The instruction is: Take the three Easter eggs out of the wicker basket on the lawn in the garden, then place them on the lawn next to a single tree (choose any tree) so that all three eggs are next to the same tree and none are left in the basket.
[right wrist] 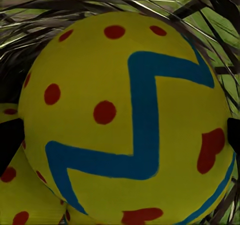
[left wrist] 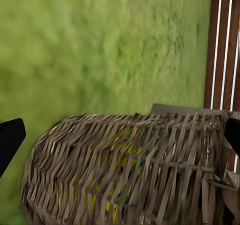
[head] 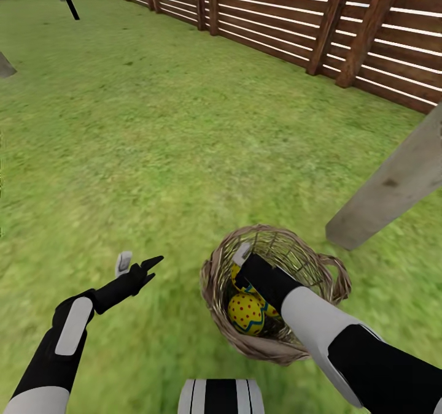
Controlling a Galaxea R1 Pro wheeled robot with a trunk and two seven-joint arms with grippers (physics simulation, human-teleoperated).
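Right pincer (head: 240,260) inside upright wicker basket (head: 212,279), egg (right wrist: 125,120) between spread fingers; grip unclear.

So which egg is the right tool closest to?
The egg looming large between the right tool's fingertips; another egg lies beside it, partly hidden.

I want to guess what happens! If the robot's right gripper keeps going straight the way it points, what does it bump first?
Most likely the yellow egg: it sits right between the right gripper's fingers inside the basket.
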